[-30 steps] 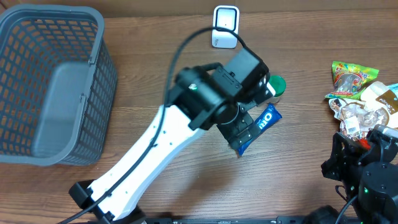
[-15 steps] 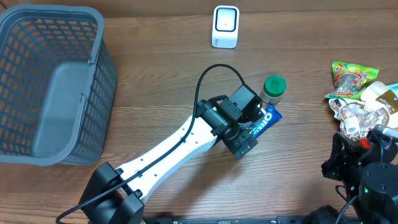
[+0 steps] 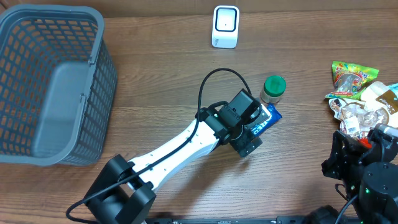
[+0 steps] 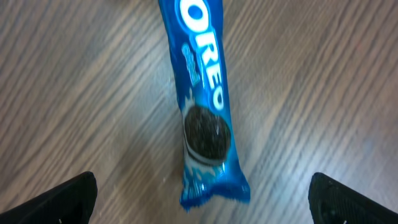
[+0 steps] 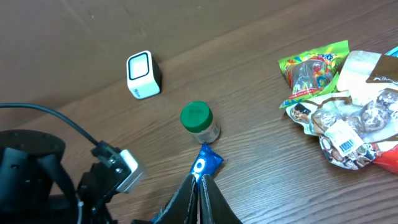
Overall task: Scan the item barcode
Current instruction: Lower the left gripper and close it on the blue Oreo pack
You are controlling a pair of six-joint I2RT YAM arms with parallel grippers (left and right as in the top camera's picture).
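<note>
Blue cookie packet (image 4: 202, 106) flat on table (image 3: 155, 74), near green-capped jar (image 3: 272, 88), under wide-open left gripper (image 4: 203, 186), ungrasped. Pick-up step, seemingly. Next: close on packet, lift, turn barcode toward white scanner (image 3: 225, 27).

Overhead, we look straight down on the whole counter (image 3: 155, 74). Our left wrist camera faces down, close above the Oreo pack (image 4: 202, 93). Our right wrist camera looks obliquely from farther back, sharing that pack, the green-lidded jar (image 5: 199, 121) and the white scanner (image 5: 143, 74) with overhead.
</note>
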